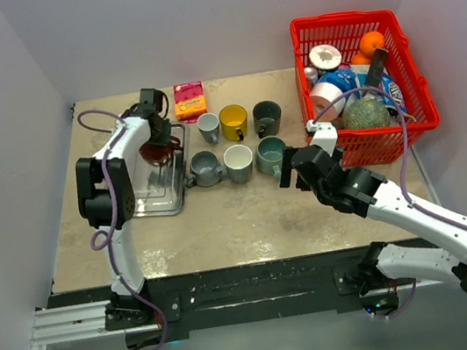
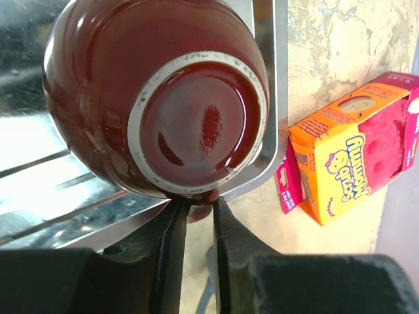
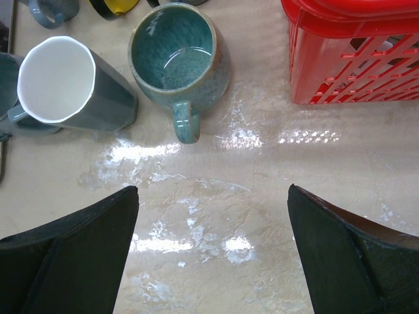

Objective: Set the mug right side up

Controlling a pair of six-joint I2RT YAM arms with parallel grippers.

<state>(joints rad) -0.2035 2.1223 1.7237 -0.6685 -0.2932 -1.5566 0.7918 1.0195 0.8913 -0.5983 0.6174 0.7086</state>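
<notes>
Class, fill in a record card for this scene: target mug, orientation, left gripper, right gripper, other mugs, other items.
Target mug: dark red mug, over the metal tray
Orientation: upside down, base towards the left wrist camera
Left gripper: shut on the dark red mug
Right gripper: open, empty, above the table near the teal mug
Other mugs: six upright, two rows beside the tray
Other items: red basket, orange and pink box

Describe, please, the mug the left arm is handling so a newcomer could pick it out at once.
Find the metal tray on the left side of the table, opposite the red basket. At its far end the left gripper is shut on a dark red mug. Unlike the upright mugs beside the tray, it is base-up and the only red one.
</notes>
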